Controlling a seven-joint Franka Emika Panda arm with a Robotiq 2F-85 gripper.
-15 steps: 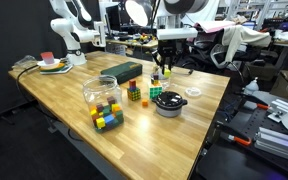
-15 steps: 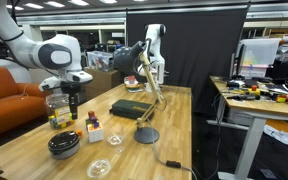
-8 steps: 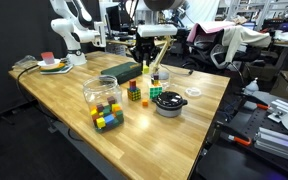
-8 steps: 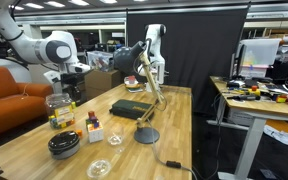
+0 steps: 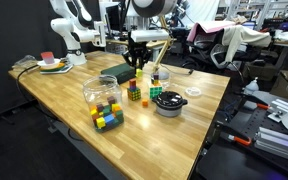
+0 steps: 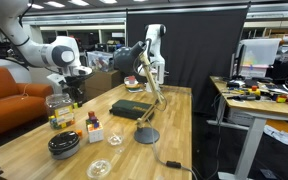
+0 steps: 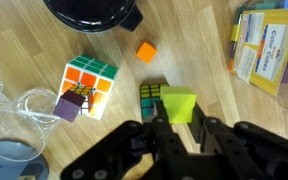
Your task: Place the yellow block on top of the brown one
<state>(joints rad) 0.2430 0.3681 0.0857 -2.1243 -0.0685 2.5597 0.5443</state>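
In the wrist view my gripper [image 7: 183, 121] is shut on the yellow block [image 7: 179, 103], which sticks out past the fingertips above the wooden table. A small dark Rubik's cube [image 7: 151, 97] lies just under and beside the block. A small purple cube [image 7: 69, 103] sits on the corner of a white-edged Rubik's cube [image 7: 92, 78] further left. In both exterior views the gripper [image 5: 139, 66] [image 6: 72, 88] hangs over the group of cubes; the yellow block can be seen at the fingertips in the first.
An orange cube [image 7: 146, 52] lies on the wood beyond the gripper. A black bowl [image 7: 89, 10] [image 5: 168, 103], a clear jar of coloured cubes [image 7: 267, 50] [image 5: 104, 100], a clear glass dish [image 7: 9, 125] and a dark flat box [image 5: 121, 71] stand around.
The arm has swung sideways across the table, away from the black bowl and towards the dark flat box, with the gripper staying shut.
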